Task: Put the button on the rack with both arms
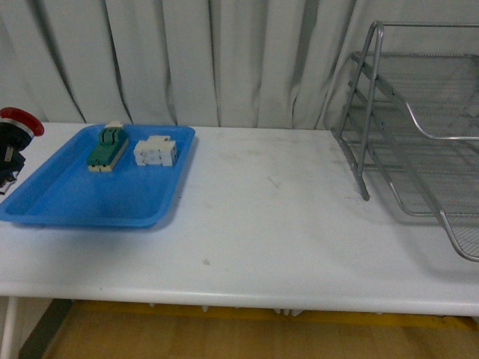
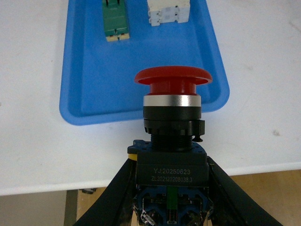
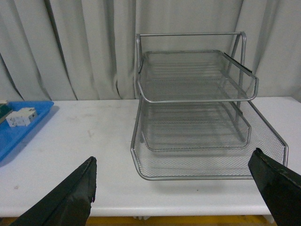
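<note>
The button [image 2: 172,122], red mushroom cap on a black boxy body with blue parts, is held lifted above the table's front edge, my left gripper [image 2: 171,188] shut on its black body. In the front view the button [image 1: 15,138] shows at the far left edge, raised beside the blue tray. The rack [image 1: 419,134], a silver two-tier wire-mesh tray, stands at the right of the table. In the right wrist view the rack [image 3: 197,117] faces my right gripper [image 3: 176,181], which is open and empty, short of the rack's front rim.
A blue plastic tray [image 1: 67,198] lies at the table's left, holding a green-topped beige switch block [image 1: 107,147] and a white rectangular block [image 1: 155,152]. Grey curtains hang behind the white table [image 1: 277,224].
</note>
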`<action>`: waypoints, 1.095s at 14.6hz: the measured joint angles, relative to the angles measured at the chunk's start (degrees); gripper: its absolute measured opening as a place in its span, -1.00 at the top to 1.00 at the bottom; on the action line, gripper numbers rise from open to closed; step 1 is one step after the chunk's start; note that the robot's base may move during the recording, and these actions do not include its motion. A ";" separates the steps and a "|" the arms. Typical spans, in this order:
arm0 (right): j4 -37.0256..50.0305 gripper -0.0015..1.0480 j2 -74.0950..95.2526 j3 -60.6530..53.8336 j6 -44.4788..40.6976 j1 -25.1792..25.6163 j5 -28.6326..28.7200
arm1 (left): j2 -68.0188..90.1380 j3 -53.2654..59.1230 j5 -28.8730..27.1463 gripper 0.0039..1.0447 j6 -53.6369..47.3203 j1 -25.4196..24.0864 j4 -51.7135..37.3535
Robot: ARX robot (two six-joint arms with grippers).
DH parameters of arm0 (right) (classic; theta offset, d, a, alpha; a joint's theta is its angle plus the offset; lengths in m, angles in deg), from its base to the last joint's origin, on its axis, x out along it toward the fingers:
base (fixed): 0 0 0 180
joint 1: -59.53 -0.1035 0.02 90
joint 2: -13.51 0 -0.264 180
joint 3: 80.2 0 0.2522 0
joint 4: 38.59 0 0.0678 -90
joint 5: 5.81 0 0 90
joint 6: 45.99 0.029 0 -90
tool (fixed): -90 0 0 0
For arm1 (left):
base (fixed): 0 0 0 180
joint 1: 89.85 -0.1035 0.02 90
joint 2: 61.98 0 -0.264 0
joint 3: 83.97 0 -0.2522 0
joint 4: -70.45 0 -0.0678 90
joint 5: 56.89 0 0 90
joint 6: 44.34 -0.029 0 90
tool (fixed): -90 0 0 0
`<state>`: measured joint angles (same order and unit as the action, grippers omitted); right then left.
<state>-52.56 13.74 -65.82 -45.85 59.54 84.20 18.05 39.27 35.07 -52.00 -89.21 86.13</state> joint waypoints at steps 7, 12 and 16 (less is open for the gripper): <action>0.02 -0.87 0.00 0.00 0.00 0.00 -0.02 | 0.61 0.22 -0.50 0.31 -0.35 1.66 -0.83; 0.00 -0.87 0.00 0.00 0.00 0.00 -0.02 | 0.90 1.05 -0.46 0.31 -0.33 2.03 -1.25; -0.11 -0.87 0.00 0.00 0.02 0.00 -0.26 | 0.79 1.07 -0.57 0.31 -0.26 3.91 -1.16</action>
<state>-52.67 13.74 -65.82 -45.83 59.54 83.94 18.83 40.34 34.50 -52.26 -85.30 84.97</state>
